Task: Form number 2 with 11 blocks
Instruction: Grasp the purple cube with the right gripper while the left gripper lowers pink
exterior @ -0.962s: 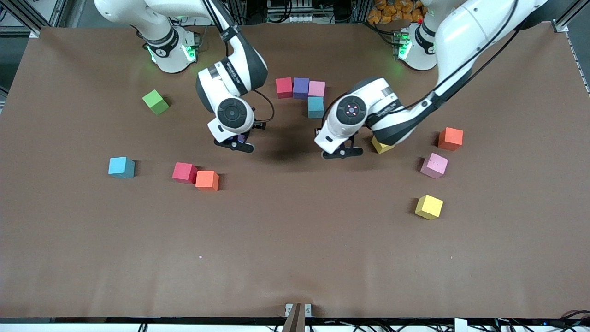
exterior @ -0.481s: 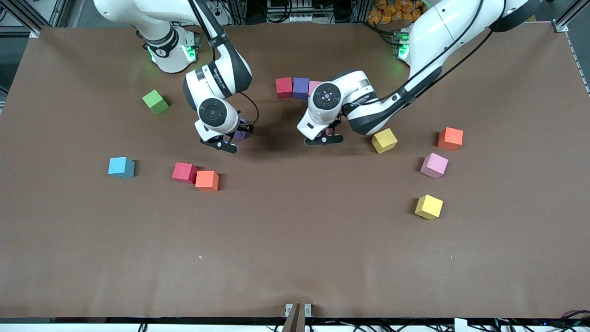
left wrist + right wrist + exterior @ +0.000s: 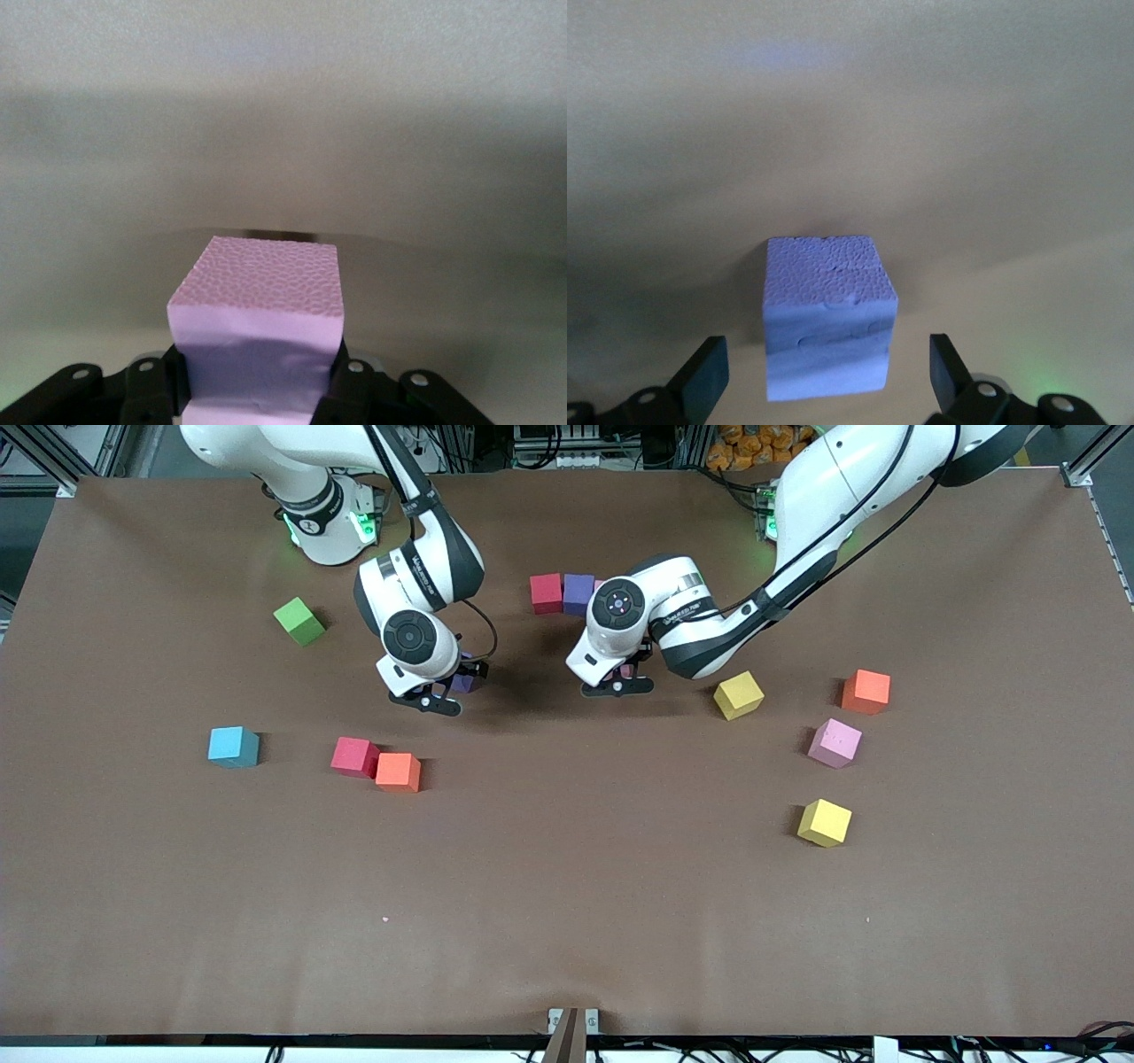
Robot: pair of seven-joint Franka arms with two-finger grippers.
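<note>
My left gripper (image 3: 617,684) is shut on a pink block (image 3: 257,323) and hangs low over the table beside the row of a red block (image 3: 547,593) and a purple block (image 3: 578,592); its wrist hides the rest of that row. My right gripper (image 3: 430,693) is open, its fingers (image 3: 707,374) on either side of a purple block (image 3: 826,314) that stands on the table (image 3: 567,886) and touches neither. That purple block (image 3: 463,683) peeks out beside the hand in the front view.
Loose blocks lie toward the right arm's end: light blue (image 3: 234,747), red (image 3: 355,757), orange (image 3: 398,771). Toward the left arm's end lie yellow (image 3: 738,695), orange (image 3: 866,692), pink (image 3: 834,743) and yellow (image 3: 824,823). A lime-green cube (image 3: 299,621) sits apart.
The left arm carried the pink block toward the row, uncovering a yellow block and covering the row's end. The right gripper shifted slightly toward its own end, then held still.
</note>
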